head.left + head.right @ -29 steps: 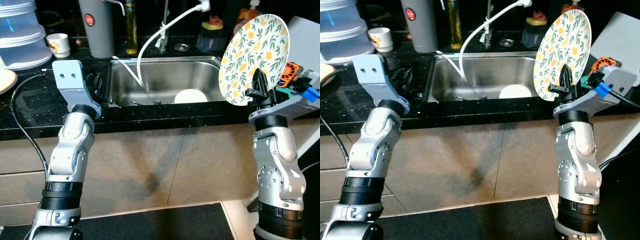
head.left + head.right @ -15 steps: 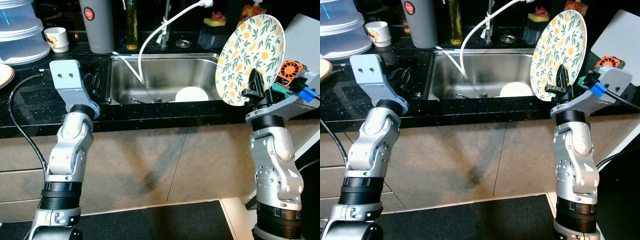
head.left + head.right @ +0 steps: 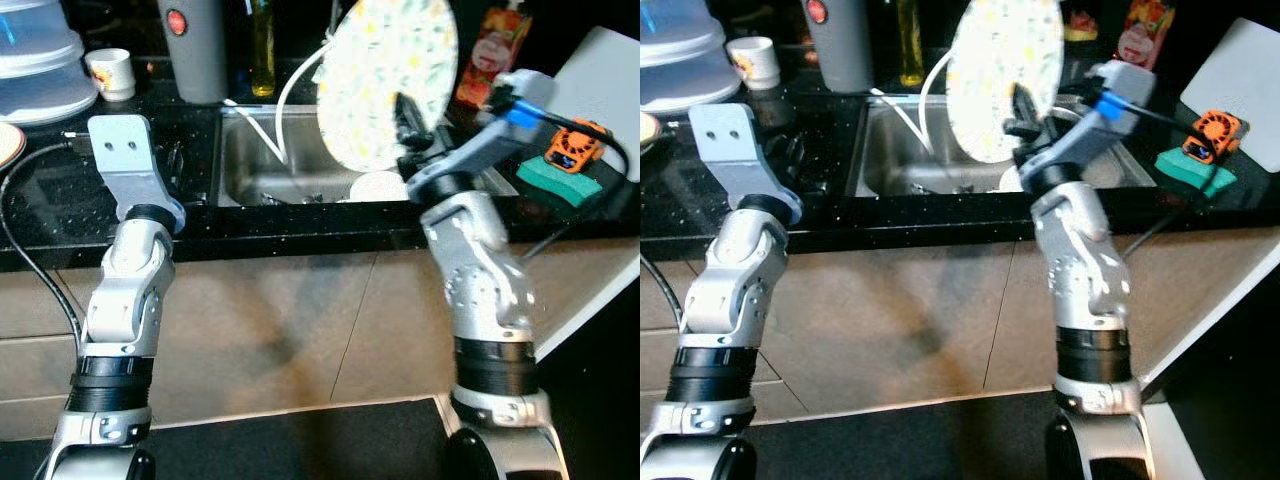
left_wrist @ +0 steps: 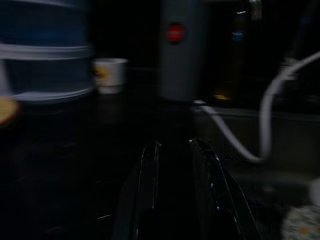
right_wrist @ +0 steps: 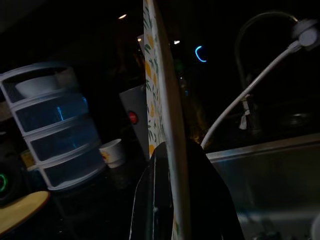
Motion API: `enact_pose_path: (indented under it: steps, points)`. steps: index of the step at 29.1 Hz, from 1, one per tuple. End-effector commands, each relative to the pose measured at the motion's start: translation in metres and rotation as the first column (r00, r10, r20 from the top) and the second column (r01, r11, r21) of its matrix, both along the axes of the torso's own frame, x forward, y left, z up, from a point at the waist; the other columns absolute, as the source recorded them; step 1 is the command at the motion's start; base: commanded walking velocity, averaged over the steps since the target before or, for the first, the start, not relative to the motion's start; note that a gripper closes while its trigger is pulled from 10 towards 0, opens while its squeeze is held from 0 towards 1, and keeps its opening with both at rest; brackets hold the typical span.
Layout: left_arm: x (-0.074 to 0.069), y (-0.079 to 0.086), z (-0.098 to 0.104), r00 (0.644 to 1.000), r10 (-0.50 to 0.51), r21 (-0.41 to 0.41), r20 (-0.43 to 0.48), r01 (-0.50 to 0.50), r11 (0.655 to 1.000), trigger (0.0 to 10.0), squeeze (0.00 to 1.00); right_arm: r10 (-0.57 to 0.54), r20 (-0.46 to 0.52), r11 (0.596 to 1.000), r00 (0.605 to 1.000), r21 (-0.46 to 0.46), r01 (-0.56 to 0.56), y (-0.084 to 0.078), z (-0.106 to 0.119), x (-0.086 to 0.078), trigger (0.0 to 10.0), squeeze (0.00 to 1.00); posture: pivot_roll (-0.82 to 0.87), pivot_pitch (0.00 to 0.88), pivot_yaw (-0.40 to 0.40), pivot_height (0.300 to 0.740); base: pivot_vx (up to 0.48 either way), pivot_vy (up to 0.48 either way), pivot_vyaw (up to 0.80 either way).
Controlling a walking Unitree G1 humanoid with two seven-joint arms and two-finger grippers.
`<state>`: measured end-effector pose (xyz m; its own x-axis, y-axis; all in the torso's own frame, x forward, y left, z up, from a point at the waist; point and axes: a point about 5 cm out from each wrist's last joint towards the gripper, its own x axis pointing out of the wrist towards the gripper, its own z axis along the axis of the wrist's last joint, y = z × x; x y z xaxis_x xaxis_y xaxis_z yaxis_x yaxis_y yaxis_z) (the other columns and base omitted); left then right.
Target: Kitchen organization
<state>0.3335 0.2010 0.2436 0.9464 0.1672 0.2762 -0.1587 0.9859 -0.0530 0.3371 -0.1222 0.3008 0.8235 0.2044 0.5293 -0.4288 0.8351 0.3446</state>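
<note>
Right arm: bent at the elbow, forearm reaching up and leftward over the sink [image 3: 250, 165].
Right gripper [image 3: 405, 112]: clamped on the lower edge of the floral plate [image 3: 385, 75], one finger on each face (clear in the right wrist view).
Floral plate: held upright on edge above the basin, blurred.
Left arm: raised, wrist above the dark surface [image 3: 60, 215] left of the sink.
Left gripper [image 4: 175, 150]: empty, fingers slightly apart, pointing toward a grey canister [image 3: 190, 50].

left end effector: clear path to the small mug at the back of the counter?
Probably yes. The left end effector hovers over bare black counter, holding nothing, and the mug stands apart from the stacked containers.
</note>
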Motion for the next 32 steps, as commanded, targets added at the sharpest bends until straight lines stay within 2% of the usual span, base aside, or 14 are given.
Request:
enact_pose_path:
  steps: [1, 5, 10, 32]
  points:
    - [-0.003, 0.000, 0.002, 1.000, -0.013, 0.020, 0.009, 0.013, 1.000, 10.0, 0.00, -0.065, 0.042, 0.998, 0.997, 0.014, 0.065, -0.011, 0.002, -0.004, 10.0, 0.00, 0.13, 0.039, -0.063, 0.740, 0.000, 0.000, 0.00]
    - [0.000, -0.007, 0.007, 0.998, -0.045, 0.056, 0.041, 0.043, 0.998, 10.0, 0.00, -0.183, 0.136, 0.978, 0.974, -0.074, 0.194, -0.019, 0.008, -0.010, 10.0, 0.00, 0.12, 0.036, -0.056, 0.740, 0.000, 0.000, 0.00]
    - [0.003, -0.010, 0.016, 0.995, -0.055, 0.076, 0.079, 0.049, 0.996, 10.0, 0.00, -0.249, 0.200, 0.956, 0.948, -0.108, 0.274, -0.027, 0.014, -0.014, 10.0, 0.00, 0.11, 0.024, -0.042, 0.740, 0.053, 0.000, 0.00]
    - [0.003, -0.010, 0.017, 0.994, -0.051, 0.081, 0.093, 0.043, 0.996, 10.0, 0.00, -0.285, 0.209, 0.940, 0.935, -0.128, 0.316, -0.032, 0.009, -0.012, 10.0, 0.00, 0.11, 0.018, -0.047, 0.740, 0.470, 0.000, 0.00]
